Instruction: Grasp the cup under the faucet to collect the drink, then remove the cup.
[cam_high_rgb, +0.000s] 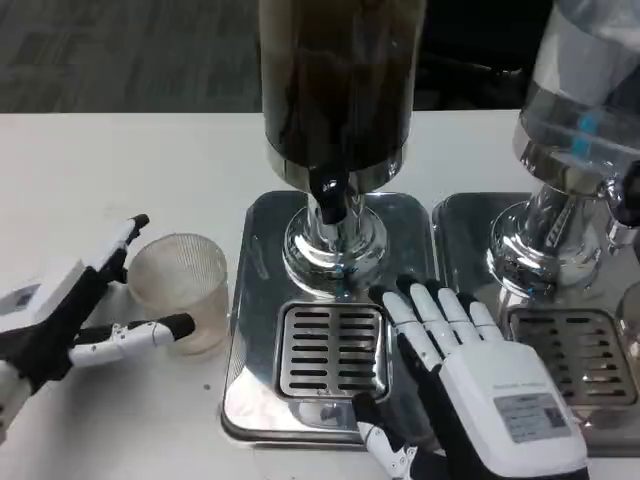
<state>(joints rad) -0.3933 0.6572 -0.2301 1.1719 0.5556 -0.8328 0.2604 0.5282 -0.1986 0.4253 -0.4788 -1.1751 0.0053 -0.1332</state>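
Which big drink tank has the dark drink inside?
The middle dispenser tank, holding dark brown liquid. The right-hand dispenser tank looks clear.

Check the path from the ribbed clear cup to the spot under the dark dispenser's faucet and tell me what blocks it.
Nothing stands between the ribbed clear cup and the grate under the black faucet. The right hand rests on the steel drip tray at the grate's right edge, beyond the target spot. The left hand brackets the cup.

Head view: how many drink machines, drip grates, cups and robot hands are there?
Drink dispensers: 2, dark one, clear one
Drip grates: 2
Cups: 2, ribbed cup, clear cup at the right edge
Hands: 2, left hand, right hand
Total: 8
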